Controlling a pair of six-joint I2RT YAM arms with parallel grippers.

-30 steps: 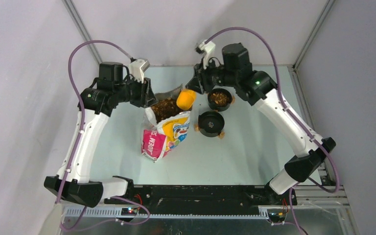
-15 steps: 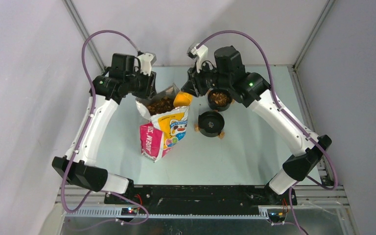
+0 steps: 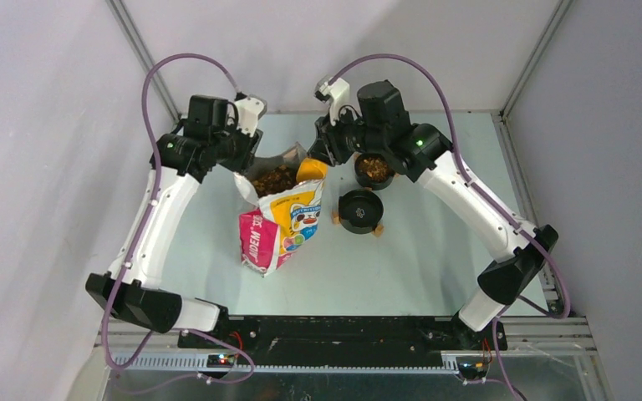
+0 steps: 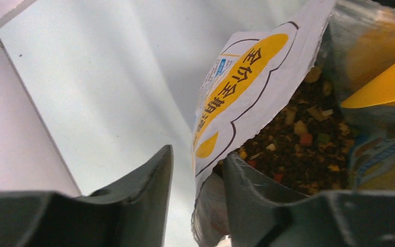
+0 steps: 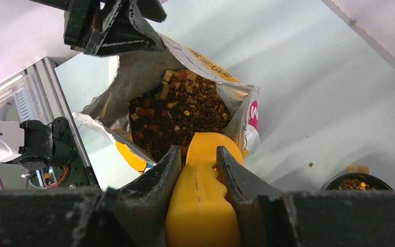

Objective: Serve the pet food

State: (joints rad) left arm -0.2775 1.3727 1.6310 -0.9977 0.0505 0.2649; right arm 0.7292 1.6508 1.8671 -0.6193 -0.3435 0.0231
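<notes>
Pale green worktop enclosed by grey walls.
Your left tool stands parted astride the rim of the bag; your right tool grips the yellow scoop at the pet food inside.

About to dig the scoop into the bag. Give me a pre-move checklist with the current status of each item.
1. Right gripper clamped on the yellow scoop handle: ok.
2. Scoop tip at the pet food in the bag mouth: ok.
3. Left gripper holding the bag rim: not ok, jaws apart, rim loose between them.
4. Bag mouth open: ok.
5. Near bowl empty for serving: ok; far bowl already holds kibble.
</notes>
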